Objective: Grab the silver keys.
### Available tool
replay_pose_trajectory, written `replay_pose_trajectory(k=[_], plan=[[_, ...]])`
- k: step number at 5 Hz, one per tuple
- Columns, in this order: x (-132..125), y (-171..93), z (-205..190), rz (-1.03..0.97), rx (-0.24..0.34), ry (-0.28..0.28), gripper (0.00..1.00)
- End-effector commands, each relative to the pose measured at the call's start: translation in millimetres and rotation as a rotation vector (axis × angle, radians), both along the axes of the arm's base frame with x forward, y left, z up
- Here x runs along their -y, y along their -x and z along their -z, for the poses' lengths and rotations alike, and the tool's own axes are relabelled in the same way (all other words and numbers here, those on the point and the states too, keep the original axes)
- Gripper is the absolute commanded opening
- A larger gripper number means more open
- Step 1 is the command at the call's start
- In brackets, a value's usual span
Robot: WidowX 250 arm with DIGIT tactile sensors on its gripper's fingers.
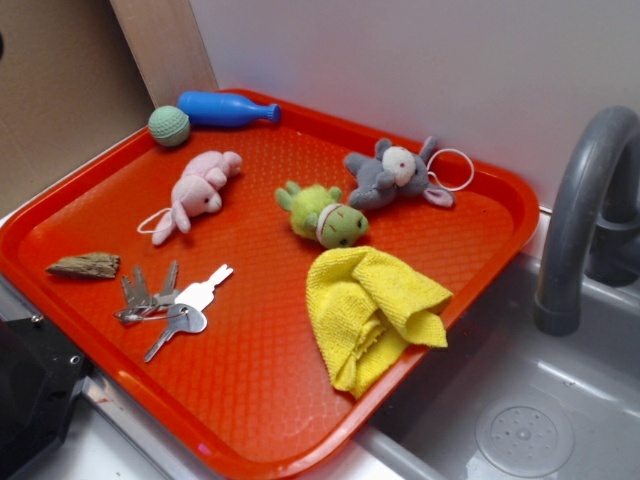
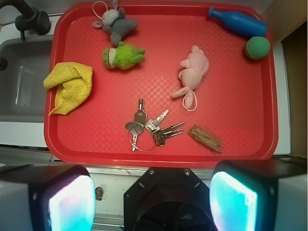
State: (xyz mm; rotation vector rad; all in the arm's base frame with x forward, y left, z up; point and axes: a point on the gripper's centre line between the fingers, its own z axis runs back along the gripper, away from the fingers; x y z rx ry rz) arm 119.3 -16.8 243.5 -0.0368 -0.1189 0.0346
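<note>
The hand (image 2: pixel 153 202) shows only in the wrist view, at the bottom edge, where its two fingers (image 2: pixel 60 199) stand wide apart with nothing between them and touching nothing. Both fingers are cut off by the frame, but their tips can be made out. The exterior view shows only a black shape at its lower left corner, too cropped to identify.

The silver keys (image 2: pixel 147 127) lie flat on the red tray (image 2: pixel 72 149), just ahead of the hand and roughly centred between the fingers, well apart from them. The bunch fans out from a thin ring, with one paler, whitish key (image 1: pixel 205 291) pointing away from the rest. Any stamping on the key heads is too small to read.

Just right of the keys, close but apart, lies a brown jagged piece (image 2: pixel 205 138). Farther ahead sit a pink plush animal (image 2: pixel 193 72), a green plush toy (image 2: pixel 122 55) and a grey plush toy (image 2: pixel 117 25). A crumpled yellow cloth (image 2: pixel 70 86) rests ahead and to the left, overhanging the tray rim in the exterior view. In the far right corner are a blue bottle (image 2: pixel 238 21) and a green ball (image 2: pixel 257 47), neither showing a readable label. A grey sink (image 2: pixel 21 86) with a tap (image 1: pixel 585 220) lies left of the tray, partly cropped.
</note>
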Motion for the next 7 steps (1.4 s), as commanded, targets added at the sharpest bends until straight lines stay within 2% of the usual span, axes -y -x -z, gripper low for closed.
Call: replay_pose_trajectory(k=[1,2,3,4,5,6,7], plan=[[0,0,0,0.000,0.000,0.000,1.00],[3,-28,35,0.149,-0.042,0.010,1.00],[16,-32,58,0.272,-0.088,-0.024,1.00],[33,-15,78,0.356,-0.134,-0.027,1.00],[49,14,92,0.417,-0.137,-0.067,1.00],[53,28,116,0.415,-0.120,-0.124,1.00],[48,23,137,0.414,-0.058,-0.170,1.00]])
